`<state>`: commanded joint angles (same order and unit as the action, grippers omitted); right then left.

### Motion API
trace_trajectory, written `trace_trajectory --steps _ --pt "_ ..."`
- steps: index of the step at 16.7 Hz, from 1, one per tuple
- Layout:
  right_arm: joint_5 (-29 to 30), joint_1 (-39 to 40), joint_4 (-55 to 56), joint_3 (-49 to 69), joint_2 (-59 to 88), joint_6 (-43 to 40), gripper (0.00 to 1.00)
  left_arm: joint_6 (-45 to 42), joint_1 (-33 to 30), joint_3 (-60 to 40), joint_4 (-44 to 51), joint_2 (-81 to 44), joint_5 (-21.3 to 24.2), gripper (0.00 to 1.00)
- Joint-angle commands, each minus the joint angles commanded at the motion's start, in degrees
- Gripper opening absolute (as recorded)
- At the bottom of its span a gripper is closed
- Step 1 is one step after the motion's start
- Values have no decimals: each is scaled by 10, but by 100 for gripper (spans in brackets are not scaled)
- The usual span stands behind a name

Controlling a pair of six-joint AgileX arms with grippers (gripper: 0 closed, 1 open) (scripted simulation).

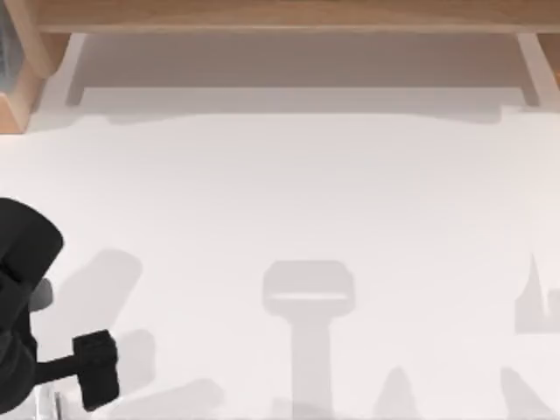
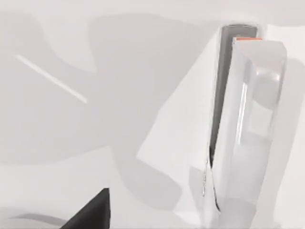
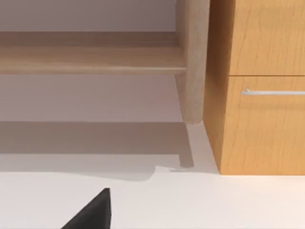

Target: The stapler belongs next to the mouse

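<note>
A long white stapler (image 2: 248, 129) with a grey strip along one side and an orange end lies on the white table (image 2: 71, 143), close beside my left gripper (image 2: 90, 214), of which a black corner shows in the left wrist view. From above, my left arm (image 1: 22, 289) stands at the table's near left corner, with its black end block (image 1: 94, 369) low over the surface. A black corner of my right gripper (image 3: 90, 212) shows over the white table in the right wrist view, facing the wooden cabinet. The mouse is out of view.
A wooden shelf unit (image 1: 280, 13) runs along the table's far edge, with a recess under it. A wooden drawer front (image 3: 267, 119) with a metal handle (image 3: 271, 92) stands ahead of the right wrist. Grey shadows lie on the white table (image 1: 280, 201).
</note>
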<state>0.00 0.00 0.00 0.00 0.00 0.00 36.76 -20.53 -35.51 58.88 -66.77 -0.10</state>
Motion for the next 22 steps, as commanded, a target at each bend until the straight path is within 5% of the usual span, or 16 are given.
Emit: trace_trajectory --steps 16,22 --pt "0 0 0 0 0 0 100 -3 2 86 -151 -65 0 100" --pt "0 0 0 0 0 0 100 -3 2 86 -151 -65 0 55"
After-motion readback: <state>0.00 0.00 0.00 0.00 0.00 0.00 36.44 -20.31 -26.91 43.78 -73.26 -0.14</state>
